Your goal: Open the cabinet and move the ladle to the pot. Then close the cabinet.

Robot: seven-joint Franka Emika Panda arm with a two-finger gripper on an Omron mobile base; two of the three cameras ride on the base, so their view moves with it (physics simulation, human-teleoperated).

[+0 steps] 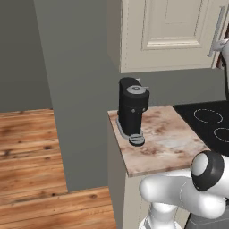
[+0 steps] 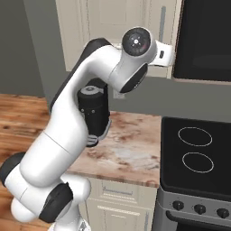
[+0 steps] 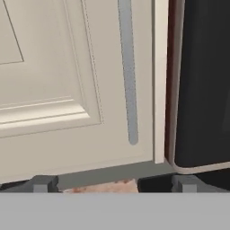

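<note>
The cream cabinet (image 3: 54,90) hangs on the wall with its raised-panel door shut. Its long silver bar handle (image 3: 128,72) runs down the door's right edge, also seen as the handle (image 2: 163,25) and the handle (image 1: 218,29). My gripper (image 3: 112,184) is open, its two dark fingertips (image 3: 42,183) spread wide with nothing between them. It faces the door's lower right corner, just below the handle's bottom end and a short way off. The white hand (image 2: 163,54) is raised to the cabinet's lower edge. The ladle and the pot are out of view.
A black microwave (image 2: 203,40) hangs right beside the cabinet. Below, a black coffee machine (image 1: 133,112) stands on the marbled counter (image 1: 165,143). A black stove top (image 2: 198,149) adjoins the counter on the right. Wooden floor (image 1: 27,152) lies to the left.
</note>
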